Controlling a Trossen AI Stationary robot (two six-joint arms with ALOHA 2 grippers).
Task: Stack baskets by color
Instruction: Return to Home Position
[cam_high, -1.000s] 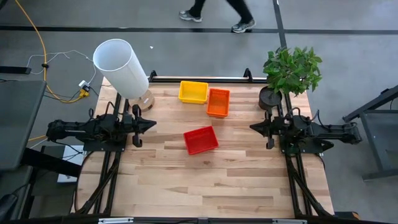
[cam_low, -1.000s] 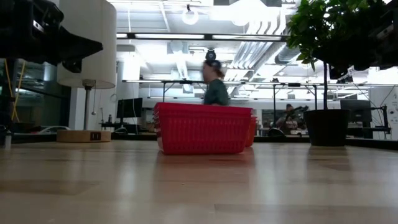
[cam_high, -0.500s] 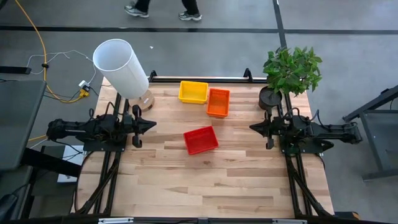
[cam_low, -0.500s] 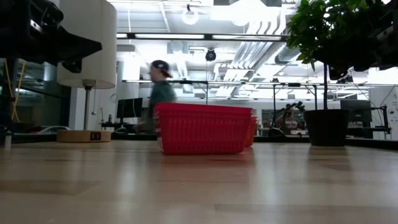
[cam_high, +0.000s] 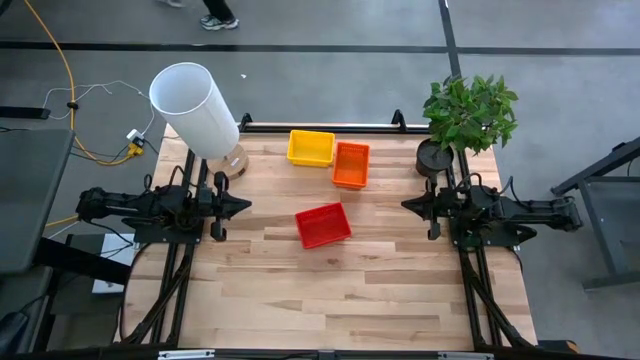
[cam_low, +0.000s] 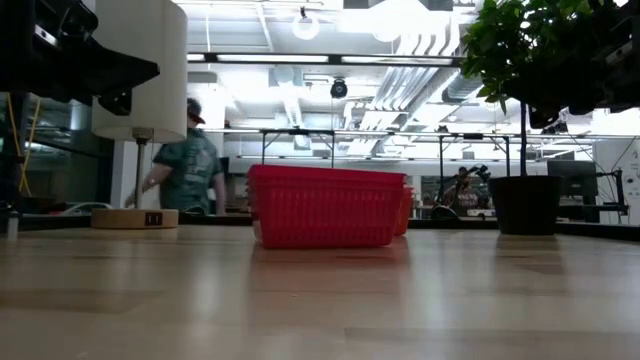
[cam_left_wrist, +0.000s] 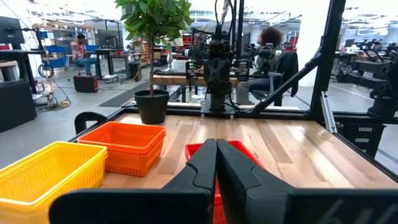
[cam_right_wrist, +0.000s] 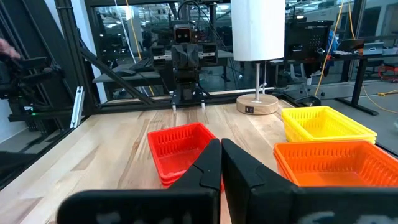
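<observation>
Three stacks of nested baskets rest on their bottoms on the wooden table. A yellow stack (cam_high: 311, 148) and an orange stack (cam_high: 351, 164) stand side by side near the far edge. A red stack (cam_high: 323, 225) stands alone at mid-table, nearest in the low view (cam_low: 325, 207). The orange stack (cam_left_wrist: 124, 146) shows two nested rims in the left wrist view. My left gripper (cam_high: 247, 204) is shut and level above the left side, pointing at the red stack (cam_left_wrist: 239, 149). My right gripper (cam_high: 405, 204) is shut and level above the right side, facing it (cam_right_wrist: 180, 152). Neither touches anything.
A big white cylinder (cam_high: 195, 108) on a round wooden base stands at the far left corner. A potted plant (cam_high: 468, 115) stands at the far right corner. The near half of the table (cam_high: 340, 300) is bare wood. A person (cam_low: 190, 170) walks beyond the far edge.
Both grippers have stayed shut and the baskets have not moved. A person beyond the table's far edge has walked from right to left.
</observation>
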